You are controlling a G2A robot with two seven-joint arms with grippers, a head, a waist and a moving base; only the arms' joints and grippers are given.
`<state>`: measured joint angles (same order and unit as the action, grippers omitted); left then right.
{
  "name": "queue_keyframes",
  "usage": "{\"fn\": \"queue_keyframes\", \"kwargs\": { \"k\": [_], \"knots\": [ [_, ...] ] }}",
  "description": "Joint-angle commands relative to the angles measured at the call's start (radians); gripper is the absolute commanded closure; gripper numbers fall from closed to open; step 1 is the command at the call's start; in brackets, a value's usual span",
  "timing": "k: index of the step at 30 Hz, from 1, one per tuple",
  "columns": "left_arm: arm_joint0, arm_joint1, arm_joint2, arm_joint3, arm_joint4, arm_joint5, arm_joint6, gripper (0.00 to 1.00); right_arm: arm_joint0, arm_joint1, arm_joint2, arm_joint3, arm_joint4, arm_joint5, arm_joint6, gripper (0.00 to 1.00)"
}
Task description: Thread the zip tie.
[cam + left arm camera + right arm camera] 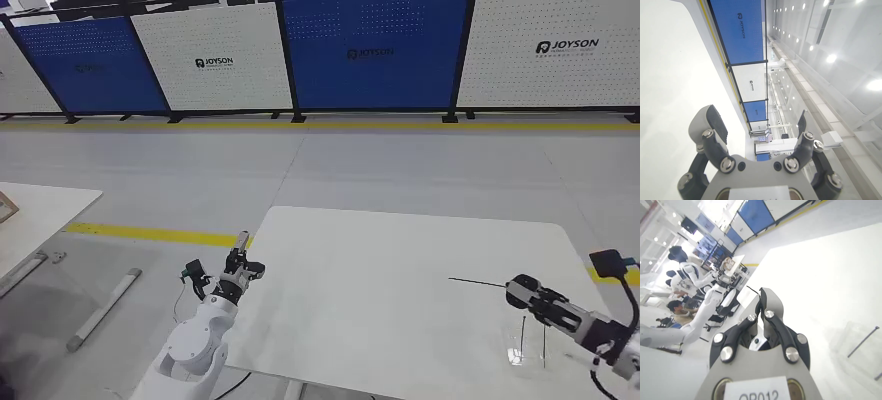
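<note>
Right hand (760, 295) closed, pinching zip tie (478, 283) end

Looks like a robotics test hall / industrial lab, def not a home or office. Everything here is placed on the white table (400, 300). Beyond its far edge there's a stretch of smooth grey floor (420, 160), then a row of blue & white pegboard partition panels (370, 50) on black frames, w/ a yellow line (330, 124) painted along their base. Another yellow stripe (150, 234) runs off the table's far left corner. Left of the table is a 2nd white table (40, 215), w/ another white humanoid robot (688, 271) standing at it & screens (705, 245) behind. Way above the table there's a high white ceiling w/ rows of round lights (831, 58).
</note>
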<state>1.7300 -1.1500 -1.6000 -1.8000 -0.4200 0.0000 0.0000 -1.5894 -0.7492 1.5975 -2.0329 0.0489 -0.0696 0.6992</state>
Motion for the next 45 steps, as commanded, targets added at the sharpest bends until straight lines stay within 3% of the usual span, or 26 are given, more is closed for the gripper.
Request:
{"fn": "queue_keyframes", "kwargs": {
  "k": [1,14,16,18,20,23,26,29,45],
  "knots": [
    [0.0,0.0,0.0,0.0,0.0,0.0,0.0,0.0,0.002,-0.003,-0.036,-0.017,-0.061,0.026,-0.028,1.0],
    [0.0,0.0,0.0,0.0,0.0,0.0,0.0,0.0,0.002,-0.003,-0.037,-0.016,-0.067,0.027,-0.031,1.0],
    [0.0,0.0,0.0,0.0,0.0,0.0,0.0,0.0,0.008,-0.006,-0.061,-0.021,-0.085,0.032,-0.029,1.0],
    [0.0,0.0,0.0,0.0,0.0,0.0,0.0,0.0,0.047,-0.01,-0.084,-0.011,-0.075,0.027,-0.021,1.0],
    [0.0,0.0,0.0,0.0,0.0,0.0,0.0,0.0,0.096,-0.016,-0.114,0.012,-0.063,-0.013,-0.02,1.0],
    [0.0,0.0,0.0,0.0,0.0,0.0,0.0,0.0,0.167,-0.024,-0.174,0.043,-0.122,-0.059,-0.033,1.0],
    [0.0,0.0,0.0,0.0,0.0,0.0,0.0,0.0,0.236,-0.033,-0.234,0.078,-0.178,-0.143,-0.021,1.0],
    [0.0,0.0,0.0,0.0,0.0,0.0,0.0,0.0,0.301,-0.044,-0.302,0.134,-0.227,-0.151,0.002,1.0],
    [-0.005,0.0,0.004,-0.006,0.003,0.005,-0.013,0.0,0.301,-0.044,-0.302,0.134,-0.227,-0.151,0.002,1.0]
  ]
}}
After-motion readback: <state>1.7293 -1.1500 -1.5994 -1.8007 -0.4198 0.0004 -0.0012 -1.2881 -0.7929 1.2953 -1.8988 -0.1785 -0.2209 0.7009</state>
